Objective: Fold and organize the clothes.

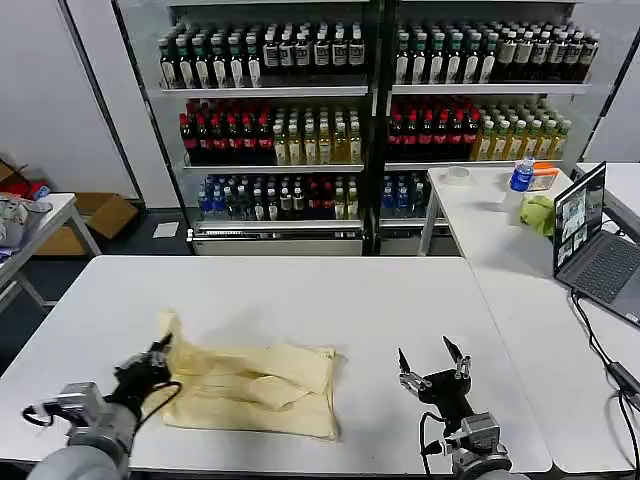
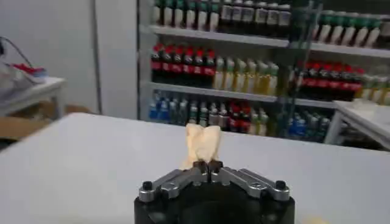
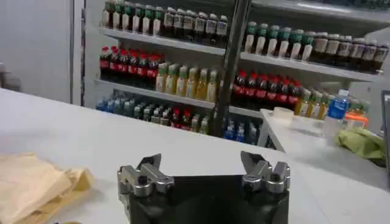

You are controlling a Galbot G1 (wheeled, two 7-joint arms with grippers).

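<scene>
T-shirt [image 1: 255, 388] cream, folded; no legible label. Left hand [image 1: 160, 357] pinches its corner; right hand [image 1: 432, 360] spread, clear.

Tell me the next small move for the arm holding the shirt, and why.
Probably carry the pinched corner across and lay it over the shirt. The left gripper is shut on the T-shirt, which lies partly folded on the white table; the right gripper hovers open beside it, holding nothing.
</scene>
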